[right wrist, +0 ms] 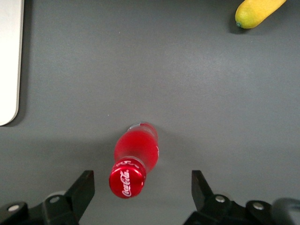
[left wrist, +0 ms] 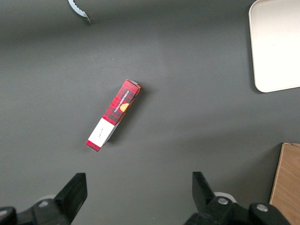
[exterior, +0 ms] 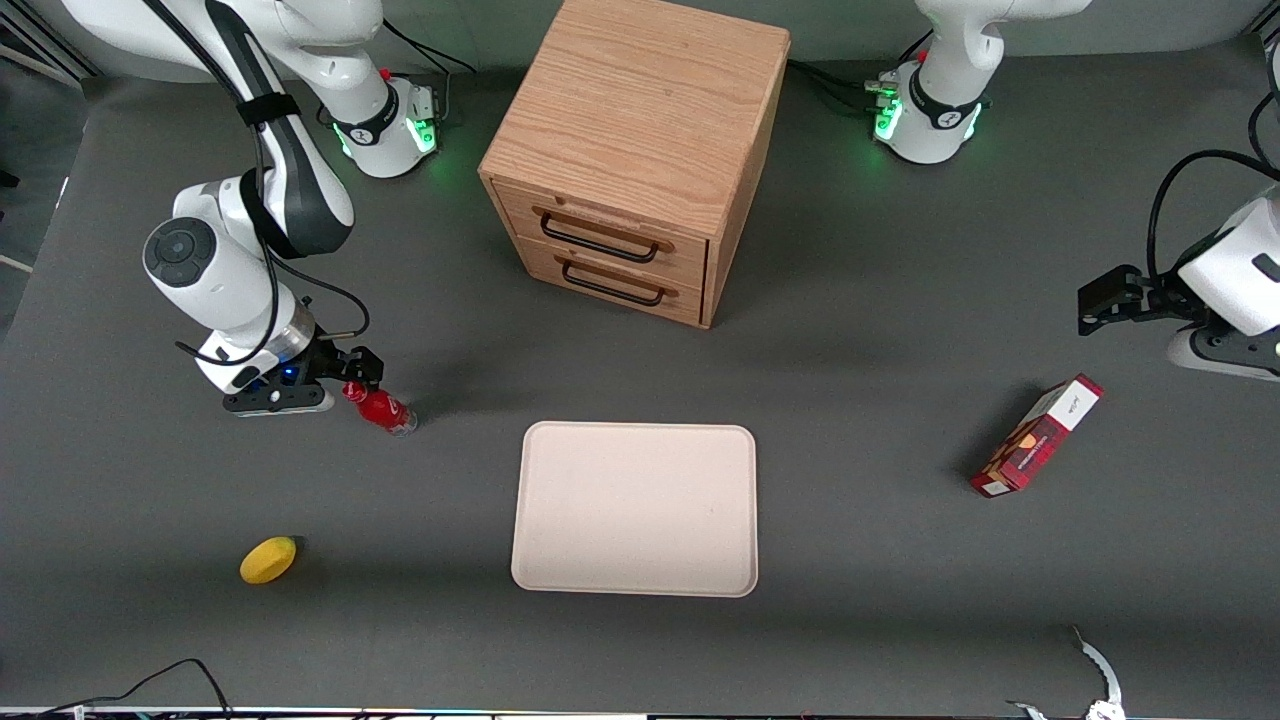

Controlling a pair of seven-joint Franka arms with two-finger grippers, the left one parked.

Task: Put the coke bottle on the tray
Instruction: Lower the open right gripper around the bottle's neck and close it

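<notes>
- The coke bottle [exterior: 380, 408] stands on the dark table [exterior: 860, 400], toward the working arm's end, apart from the tray [exterior: 636, 509] and a little farther from the front camera than the tray's nearest corner.
- Its long axis runs base to cap; in the front view the red cap points toward the gripper and the clear base toward the tray. In the right wrist view the cap [right wrist: 127, 178] faces the camera, so the bottle [right wrist: 136, 154] appears roughly upright.
- The gripper [exterior: 340, 385] hovers at the cap. Its fingers [right wrist: 83, 187] are spread wide on either side of the bottle, touching nothing.
- The tray lies flat with nothing on it; bare table separates it from the bottle.
- A yellow lemon [exterior: 268, 559] lies nearer the front camera than the bottle, well apart.
- A wooden drawer cabinet [exterior: 630, 160] stands farther from the front camera than the tray.
- A red carton [exterior: 1038, 436] lies toward the parked arm's end.
</notes>
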